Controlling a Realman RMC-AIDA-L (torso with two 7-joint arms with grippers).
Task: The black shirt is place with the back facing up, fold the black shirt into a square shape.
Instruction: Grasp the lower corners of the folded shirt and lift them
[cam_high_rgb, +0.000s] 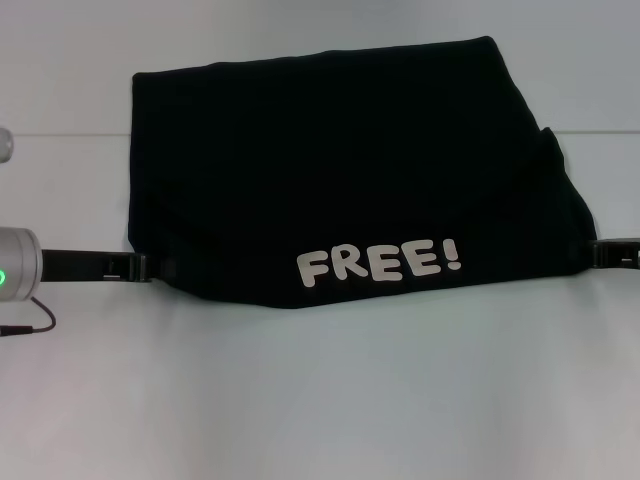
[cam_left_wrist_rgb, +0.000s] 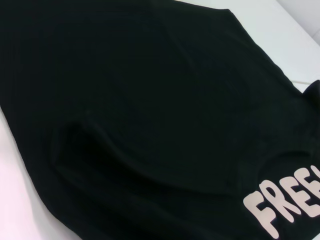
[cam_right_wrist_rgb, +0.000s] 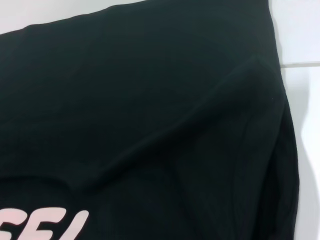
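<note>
1. My left gripper (cam_high_rgb: 150, 267) sat at the shirt's near left corner; I could not tell whether it clamped the cloth.
2. The black shirt (cam_high_rgb: 340, 170) lay folded on the white table (cam_high_rgb: 320, 400), white "FREE!" lettering (cam_high_rgb: 380, 264) along its near edge.
3. My right gripper (cam_high_rgb: 598, 254) met the near right corner; grip unclear.

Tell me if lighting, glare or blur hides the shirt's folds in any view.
Head view: even light, no glare, but the black shirt reads as a flat dark mass; the FREE! print is crisp. Left wrist view: soft focus, faint creases, the print cropped. Right wrist view: one ridge catches light.
</note>
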